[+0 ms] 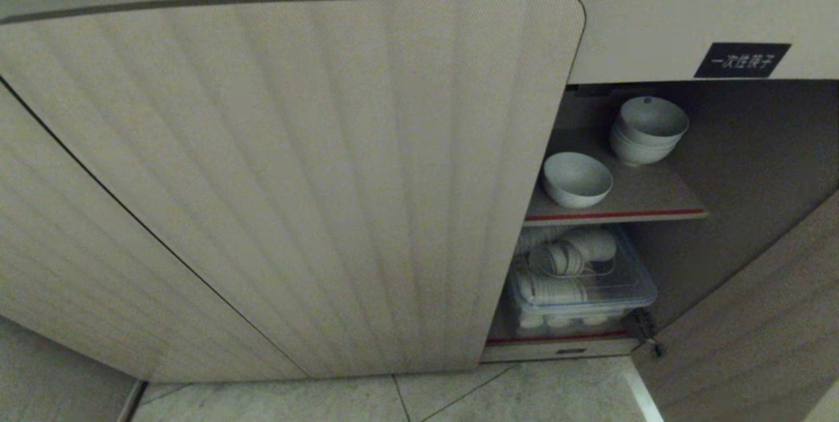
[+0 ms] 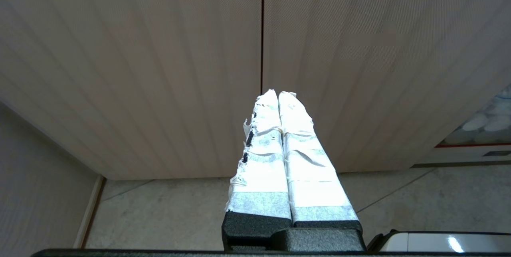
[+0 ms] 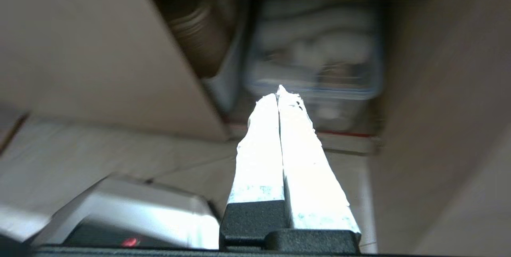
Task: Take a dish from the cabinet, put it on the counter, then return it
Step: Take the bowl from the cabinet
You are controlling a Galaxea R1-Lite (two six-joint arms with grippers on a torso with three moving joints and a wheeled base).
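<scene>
Dish [image 1: 577, 179] sits on cabinet [image 1: 295, 179] shelf [image 1: 645, 202], untouched. Right gripper [image 3: 278, 94] fingers pressed together, empty, before the lower compartment. Left gripper [image 2: 278, 94] likewise closed, empty.

The floor [image 1: 524, 396] is at the bottom of the head view. It is pale grey stone tile with thin dark lines between the tiles. A bright white strip [image 1: 639, 396] runs across the floor at the lower right. At the lower left there is a plain beige wall [image 1: 59, 376], and a narrow baseboard [image 1: 131, 402] sits where it meets the floor. Along the top of the frame runs a smooth cream panel [image 1: 655, 9]. A small black label [image 1: 742, 59] with white letters is stuck on it at the upper right. The light is dim and soft, and the far right side is in shadow.
</scene>
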